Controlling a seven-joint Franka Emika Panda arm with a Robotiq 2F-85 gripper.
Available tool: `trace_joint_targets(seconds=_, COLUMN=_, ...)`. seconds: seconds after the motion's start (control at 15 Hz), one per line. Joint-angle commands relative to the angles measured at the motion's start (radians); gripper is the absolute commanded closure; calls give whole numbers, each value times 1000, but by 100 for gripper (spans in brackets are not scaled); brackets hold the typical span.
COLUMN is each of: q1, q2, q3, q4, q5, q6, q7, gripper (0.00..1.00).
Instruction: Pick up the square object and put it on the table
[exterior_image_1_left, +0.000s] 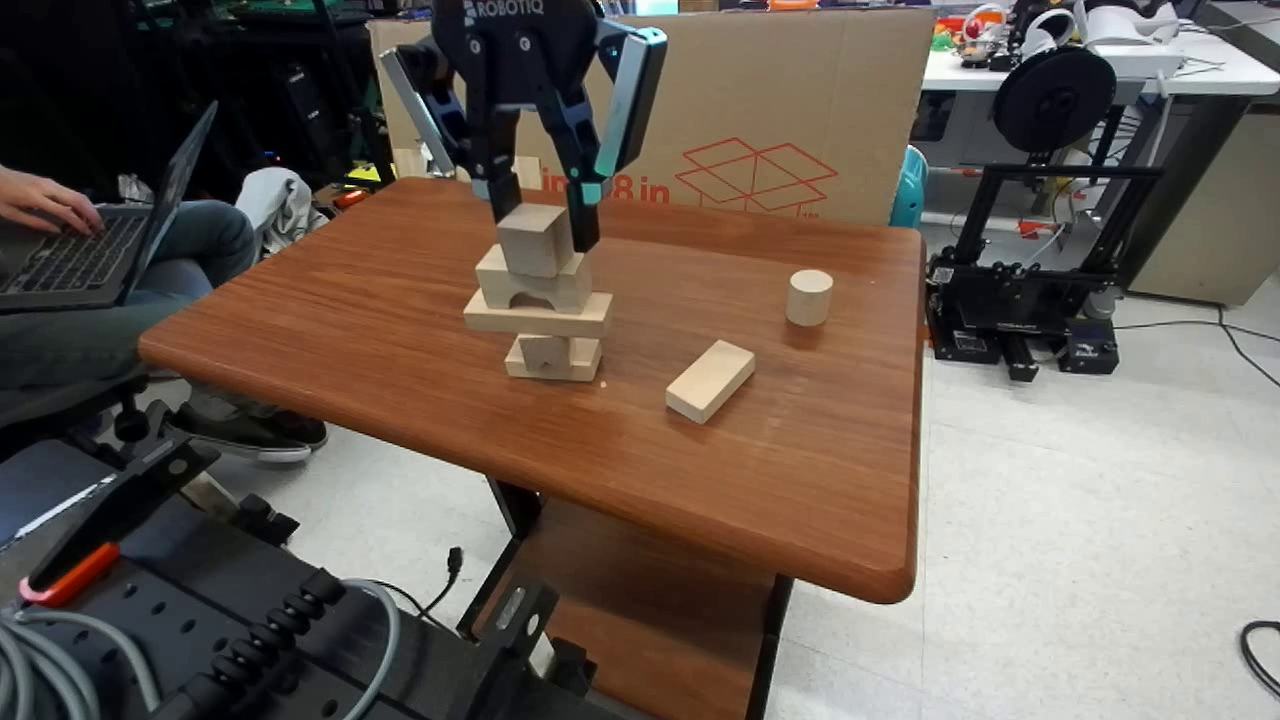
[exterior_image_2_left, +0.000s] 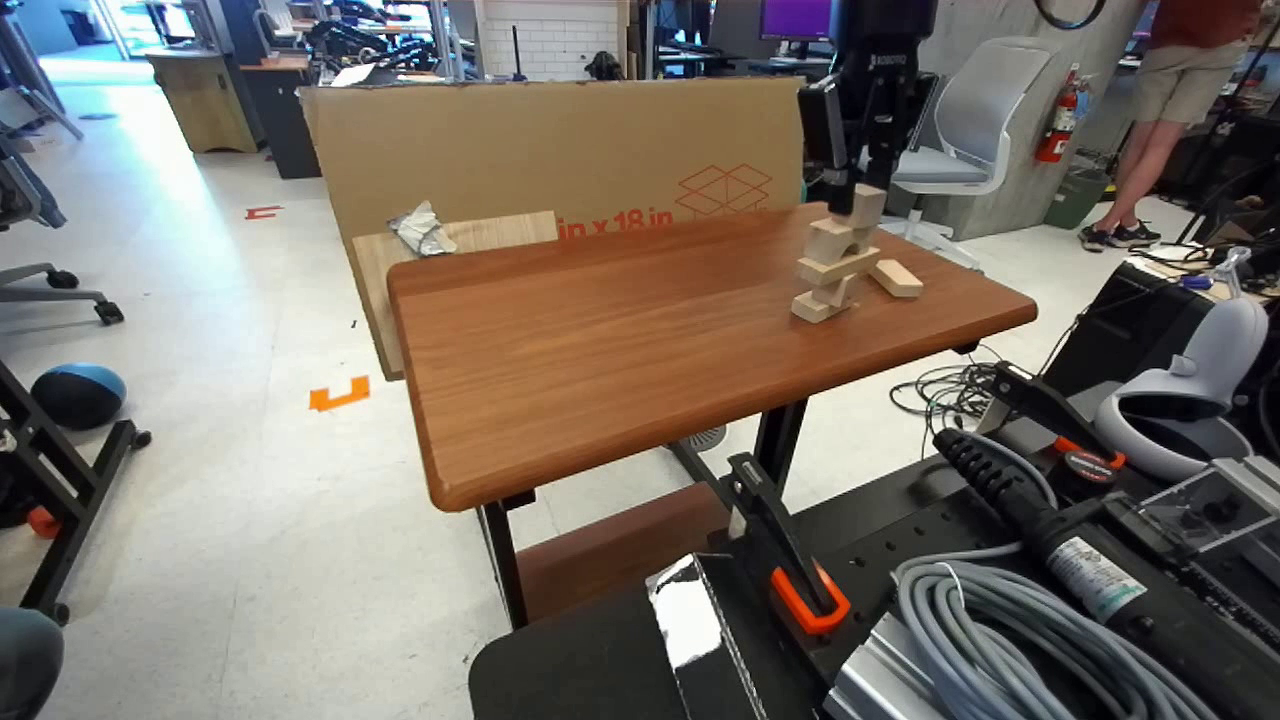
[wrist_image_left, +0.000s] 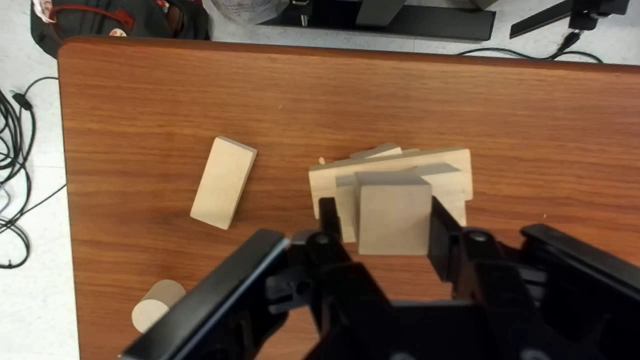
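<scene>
The square object, a pale wooden cube (exterior_image_1_left: 535, 242), sits on top of a stack of wooden blocks on the table (exterior_image_1_left: 700, 270). It also shows in an exterior view (exterior_image_2_left: 868, 205) and in the wrist view (wrist_image_left: 395, 220). My gripper (exterior_image_1_left: 546, 218) points down with its fingers on either side of the cube. In the wrist view, my gripper (wrist_image_left: 383, 215) is open: a gap shows between the left finger and the cube, while the right finger is at or very near its side. I cannot tell whether it touches.
Under the cube are an arched block (exterior_image_1_left: 540, 285), a flat plank (exterior_image_1_left: 540, 318) and lower blocks (exterior_image_1_left: 552, 360). A rectangular block (exterior_image_1_left: 710, 382) and a short cylinder (exterior_image_1_left: 809, 298) lie on the table. A large cardboard sheet (exterior_image_2_left: 560, 150) stands behind the table.
</scene>
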Motion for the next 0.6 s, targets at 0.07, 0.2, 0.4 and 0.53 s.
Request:
trace_joint_targets(seconds=0.07, q1=3, q2=9, q3=-9, q4=24, q5=-33, q6=-19, q7=49, gripper=92)
trace_joint_targets(seconds=0.2, q1=6, q2=-1, q3=-9, q4=18, q5=-37, q6=-23, q7=69, gripper=92)
trace_joint_targets(seconds=0.4, q1=9, q2=-30, q3=8, q4=12, q5=-17, q6=-29, q7=54, gripper=92)
trace_joint_targets(seconds=0.53, q1=11, q2=-53, q3=22, q4=16, q5=-5, q6=-38, q7=35, gripper=92)
